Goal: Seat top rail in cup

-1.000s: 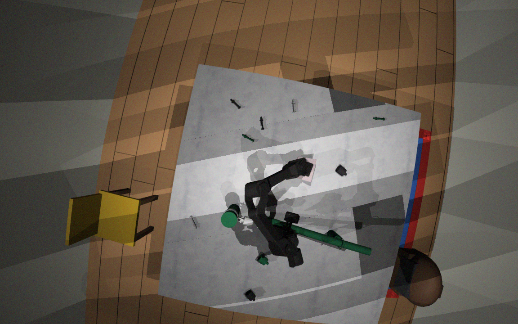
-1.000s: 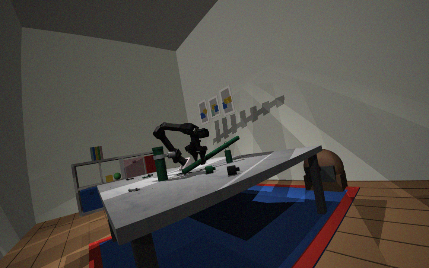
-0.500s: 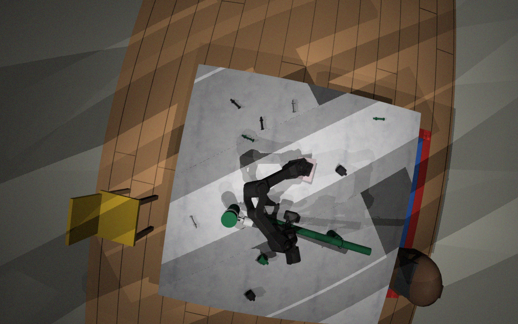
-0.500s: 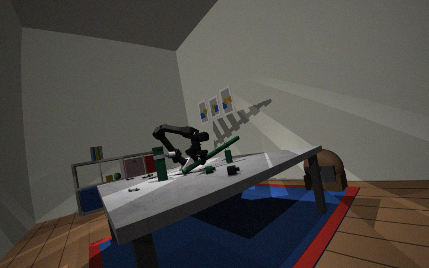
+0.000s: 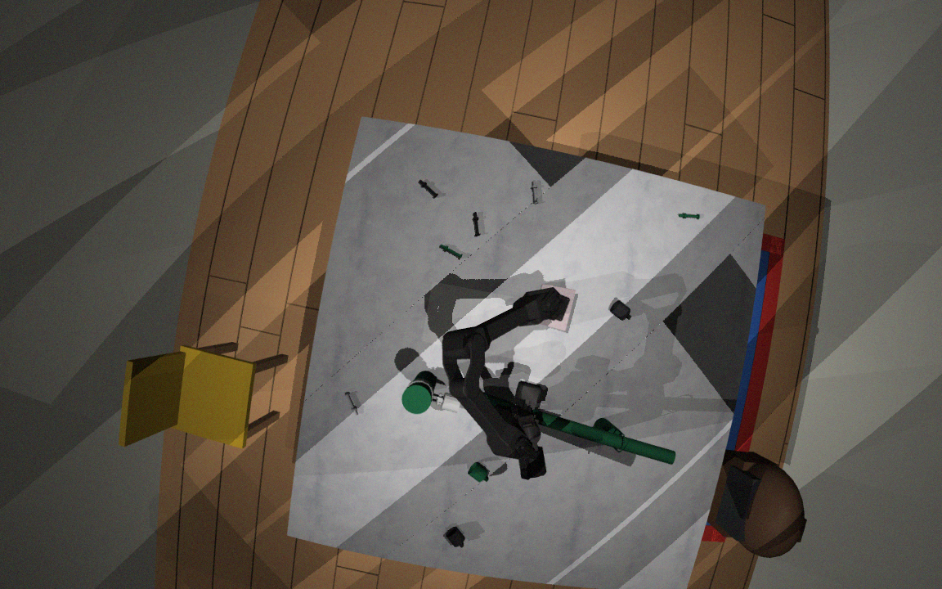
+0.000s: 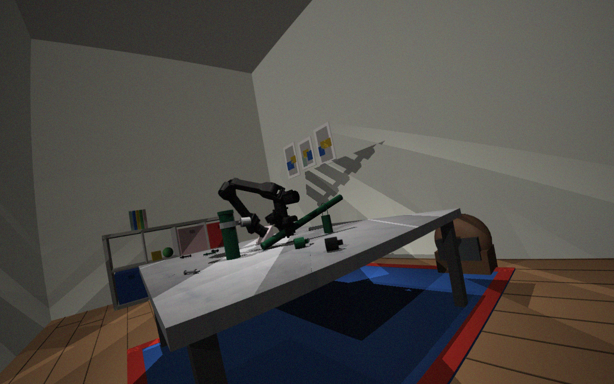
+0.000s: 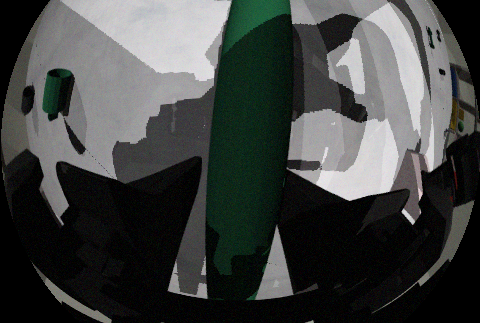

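Note:
The green rail [image 5: 646,448] [image 6: 318,210] [image 7: 255,88] slants, its near end low by the table top and its far end raised through the wire loop [image 6: 326,215] above the small green post [image 6: 326,223]. The big green post [image 5: 416,398] [image 6: 230,244] stands upright. Its silvery band [image 6: 226,224] sits near the post cap and bears the rail-end cup [image 6: 245,221] [image 5: 447,402]. The rail's low end is outside and below the cup. My gripper [image 6: 290,231] [image 7: 235,167] is partly open, its fingers on both sides of the rail. A narrow gap shows beside the left finger; contact at the right one is unclear.
A green cap [image 5: 477,471] [image 6: 299,242] [image 7: 58,93] and a black cap [image 5: 454,537] [image 6: 332,244] lie on the rail's near side. Another black cap [image 5: 620,308] lies beyond the rail. Several small bolts lie about the table. The arm's pinkish base plate [image 5: 567,315] is behind the rail.

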